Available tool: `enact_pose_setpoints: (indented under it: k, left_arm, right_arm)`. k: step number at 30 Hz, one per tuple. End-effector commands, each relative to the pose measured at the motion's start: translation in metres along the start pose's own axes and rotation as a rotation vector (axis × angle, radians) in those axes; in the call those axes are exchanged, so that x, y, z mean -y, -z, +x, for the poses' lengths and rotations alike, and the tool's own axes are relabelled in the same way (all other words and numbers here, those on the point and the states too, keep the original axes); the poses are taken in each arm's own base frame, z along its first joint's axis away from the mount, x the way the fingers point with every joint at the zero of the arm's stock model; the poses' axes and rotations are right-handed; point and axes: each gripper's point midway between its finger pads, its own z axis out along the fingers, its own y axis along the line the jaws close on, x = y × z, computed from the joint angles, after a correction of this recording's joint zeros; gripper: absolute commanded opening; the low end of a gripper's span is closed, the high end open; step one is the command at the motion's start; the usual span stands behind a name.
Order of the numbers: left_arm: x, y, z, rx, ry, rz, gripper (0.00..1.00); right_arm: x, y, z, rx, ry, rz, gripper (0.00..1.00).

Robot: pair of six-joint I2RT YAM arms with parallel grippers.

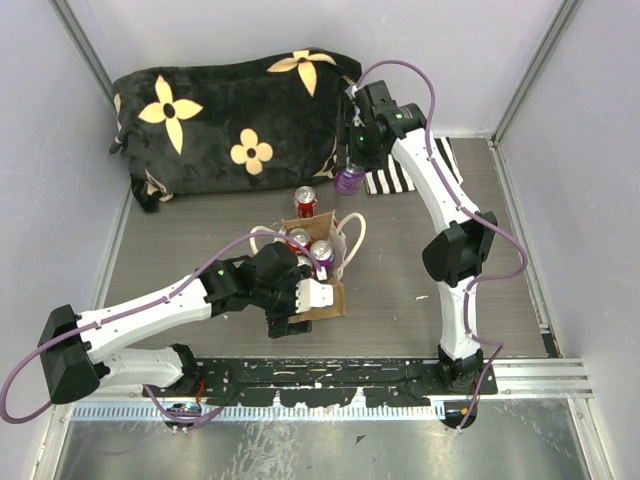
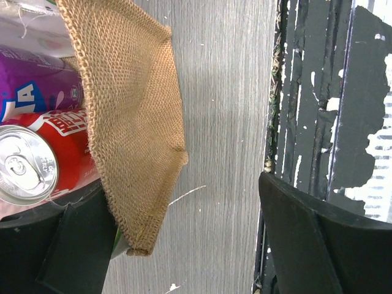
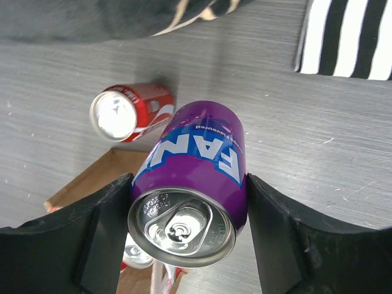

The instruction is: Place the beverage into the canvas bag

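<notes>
Purple can sat clamped between the right gripper jaws, one finger pressed on each side, top rim facing the wrist camera, lifted off the table. Canvas bag was below and to the left of those jaws and apart from the can. A loose red can stood on the table beyond the right jaws, to their left. Left gripper jaws stood wide apart with the bag's near wall between them, close to the left finger and not pinched. Inside the bag, past the left jaws, lay a second red can and another purple one. Striped cloth and black cushion lay beyond the right jaws.
</notes>
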Motion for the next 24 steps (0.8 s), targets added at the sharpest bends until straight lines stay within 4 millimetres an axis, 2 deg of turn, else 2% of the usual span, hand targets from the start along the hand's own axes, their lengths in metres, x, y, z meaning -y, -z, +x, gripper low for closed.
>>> enact_pose_setpoints:
  k: [1,8,13,16,19,21,24]
  left_arm:
    - [-0.007,0.005,-0.023,0.069,-0.016,-0.014,0.95]
    - [-0.027,0.017,-0.061,0.162,0.026,-0.088,0.98]
    - [-0.048,0.035,-0.08,0.246,0.092,-0.164,0.99]
    - [-0.08,0.062,-0.091,0.334,0.216,-0.267,0.99]
    - [-0.111,0.098,-0.098,0.43,0.362,-0.35,0.97]
    - [-0.124,0.119,-0.097,0.482,0.427,-0.384,0.96]
    - [-0.134,0.146,-0.092,0.529,0.467,-0.441,0.95]
  right_arm:
    - [-0.057,0.081,-0.021,0.169,0.07,-0.169,0.01]
    - [-0.089,0.101,0.009,0.153,0.138,-0.2,0.01]
    - [-0.102,0.112,0.03,0.123,0.163,-0.23,0.01]
    - [-0.103,0.11,0.047,0.081,0.174,-0.236,0.01]
    - [-0.1,0.106,0.065,0.044,0.177,-0.235,0.01]
    - [-0.096,0.103,0.075,0.023,0.174,-0.234,0.01]
    - [-0.092,0.101,0.088,-0.006,0.171,-0.23,0.01]
